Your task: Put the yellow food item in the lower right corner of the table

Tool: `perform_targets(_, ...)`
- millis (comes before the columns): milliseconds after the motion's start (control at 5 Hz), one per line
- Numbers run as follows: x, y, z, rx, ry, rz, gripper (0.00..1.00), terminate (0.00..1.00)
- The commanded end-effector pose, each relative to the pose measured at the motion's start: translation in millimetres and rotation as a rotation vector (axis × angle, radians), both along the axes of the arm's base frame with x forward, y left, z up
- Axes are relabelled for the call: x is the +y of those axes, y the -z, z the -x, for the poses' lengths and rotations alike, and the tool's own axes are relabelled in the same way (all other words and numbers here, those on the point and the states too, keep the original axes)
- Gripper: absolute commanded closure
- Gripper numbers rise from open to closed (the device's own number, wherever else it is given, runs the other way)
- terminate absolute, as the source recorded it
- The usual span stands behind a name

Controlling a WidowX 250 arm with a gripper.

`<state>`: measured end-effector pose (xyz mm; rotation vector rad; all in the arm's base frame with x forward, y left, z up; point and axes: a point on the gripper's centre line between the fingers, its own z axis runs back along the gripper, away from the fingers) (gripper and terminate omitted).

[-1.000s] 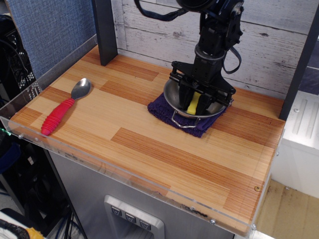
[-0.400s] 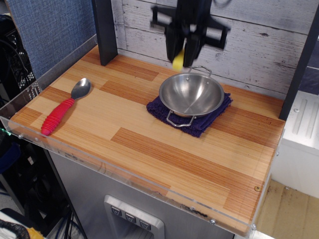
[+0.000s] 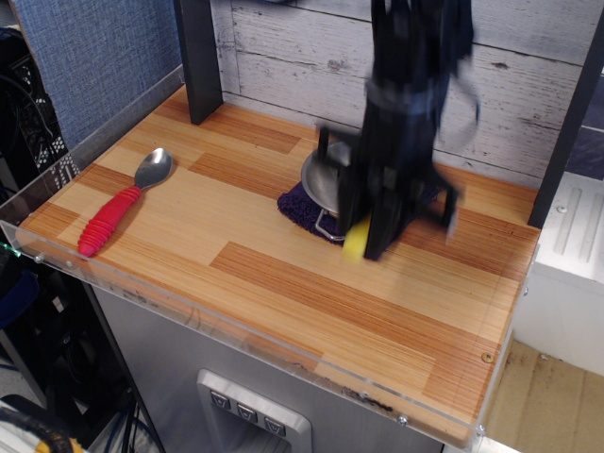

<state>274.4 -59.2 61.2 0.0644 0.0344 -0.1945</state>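
Observation:
My gripper (image 3: 368, 241) is blurred by motion and hangs low over the middle right of the wooden table (image 3: 283, 283). It is shut on the yellow food item (image 3: 356, 240), whose bright yellow end shows between the dark fingers, just in front of the pan. The arm hides most of the steel pan (image 3: 326, 179) and the purple cloth (image 3: 300, 203) under it.
A spoon with a red ridged handle (image 3: 118, 209) lies at the table's left. A dark post (image 3: 198, 58) stands at the back left. A clear acrylic rim (image 3: 245, 344) runs along the front edge. Bare planks lie at the front right (image 3: 444, 330).
The gripper lifted the yellow item out of the pan, rose high, then came down and forward to the right, in front of the pan.

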Motion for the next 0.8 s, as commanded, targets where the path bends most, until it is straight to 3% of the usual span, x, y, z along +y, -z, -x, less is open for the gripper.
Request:
perform_targets(0,6.3,20.8,11.3,-0.169,-0.066,-0.009,1.0,0.0)
perform_targets(200,-0.6,31.1,12.9,-0.202,-0.143,0.009,1.0,0.0)
perform_targets(400,-12.0,32.2,14.0,-0.182,-0.151,0.058,1.0,0.0)
perform_targets(600,-15.8,24.4,12.8,-0.16,-0.113,0.091,0.0,0.0)
